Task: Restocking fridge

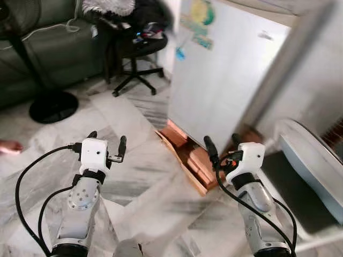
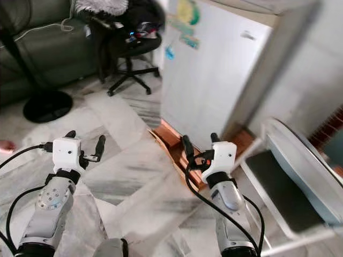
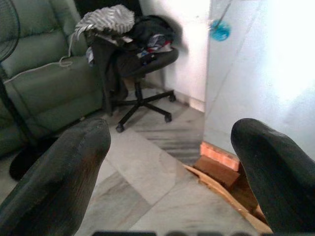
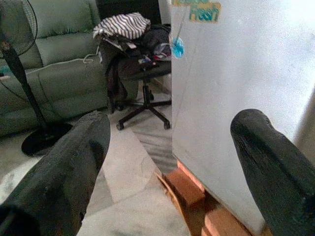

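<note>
The white fridge (image 1: 225, 80) stands ahead on bricks (image 1: 185, 147), its door closed. Both arms reach forward over the marble floor (image 1: 134, 176). The left gripper (image 1: 107, 142) and right gripper (image 1: 222, 142) hold nothing, fingers spread. A chair (image 1: 136, 48) piled with clothes stands left of the fridge.

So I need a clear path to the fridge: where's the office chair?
In the head views the chair stands at upper centre, left of the fridge, beside the green sofa.
</note>
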You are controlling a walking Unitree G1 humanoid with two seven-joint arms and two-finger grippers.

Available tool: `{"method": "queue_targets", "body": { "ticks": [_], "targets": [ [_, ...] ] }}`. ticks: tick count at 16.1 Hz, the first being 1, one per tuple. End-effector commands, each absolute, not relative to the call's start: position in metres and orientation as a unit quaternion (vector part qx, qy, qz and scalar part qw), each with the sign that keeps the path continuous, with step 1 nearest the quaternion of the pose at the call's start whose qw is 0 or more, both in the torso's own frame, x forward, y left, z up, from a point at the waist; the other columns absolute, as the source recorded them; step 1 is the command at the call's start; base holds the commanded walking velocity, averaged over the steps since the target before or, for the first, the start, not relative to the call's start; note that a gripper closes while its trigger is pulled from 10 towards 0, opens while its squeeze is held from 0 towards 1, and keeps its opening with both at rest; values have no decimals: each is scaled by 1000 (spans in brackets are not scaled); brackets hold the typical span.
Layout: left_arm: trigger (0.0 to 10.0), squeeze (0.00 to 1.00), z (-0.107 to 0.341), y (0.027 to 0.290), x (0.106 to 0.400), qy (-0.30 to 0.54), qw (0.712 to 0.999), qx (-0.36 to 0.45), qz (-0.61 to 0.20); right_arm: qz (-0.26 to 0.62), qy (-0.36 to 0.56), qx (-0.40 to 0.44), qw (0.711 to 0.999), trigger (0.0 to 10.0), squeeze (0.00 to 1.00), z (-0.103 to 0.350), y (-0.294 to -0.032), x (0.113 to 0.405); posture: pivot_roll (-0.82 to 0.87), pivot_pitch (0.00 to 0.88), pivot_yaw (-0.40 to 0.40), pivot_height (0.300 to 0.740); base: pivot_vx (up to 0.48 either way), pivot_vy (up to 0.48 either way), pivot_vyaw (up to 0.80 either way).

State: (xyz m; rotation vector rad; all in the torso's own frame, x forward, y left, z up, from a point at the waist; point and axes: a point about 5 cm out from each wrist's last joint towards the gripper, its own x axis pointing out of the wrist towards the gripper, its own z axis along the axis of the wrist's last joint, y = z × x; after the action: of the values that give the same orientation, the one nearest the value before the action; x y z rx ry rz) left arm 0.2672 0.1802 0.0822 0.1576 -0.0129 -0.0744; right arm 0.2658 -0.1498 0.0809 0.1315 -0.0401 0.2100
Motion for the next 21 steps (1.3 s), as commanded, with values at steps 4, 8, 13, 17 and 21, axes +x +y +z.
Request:
{"method": "queue_targets", "body": {
  "ticks": [4,8,13,17,21],
  "targets": [
    [10000,0,83,178,270,-10,996,77,-41,64,-36,48,996,10000,0,86,-163,265,85,48,-37,740,405,0,0],
    [10000,0,83,178,270,-10,996,77,-44,70,-36,56,995,10000,0,84,-160,262,82,47,-36,740,411,0,0],
    [10000,0,80,183,264,0,998,63,-20,15,-30,58,998,10000,0,82,-173,259,77,41,-31,740,226,0,0],
    [10000,0,85,191,256,-4,1000,27,14,-29,-25,67,997,10000,0,76,-187,248,83,22,-35,740,0,0,0],
    [10000,0,83,195,252,15,999,26,27,-27,-16,62,998,10000,0,73,-186,243,81,18,-37,740,0,0,0]
  ]
}}
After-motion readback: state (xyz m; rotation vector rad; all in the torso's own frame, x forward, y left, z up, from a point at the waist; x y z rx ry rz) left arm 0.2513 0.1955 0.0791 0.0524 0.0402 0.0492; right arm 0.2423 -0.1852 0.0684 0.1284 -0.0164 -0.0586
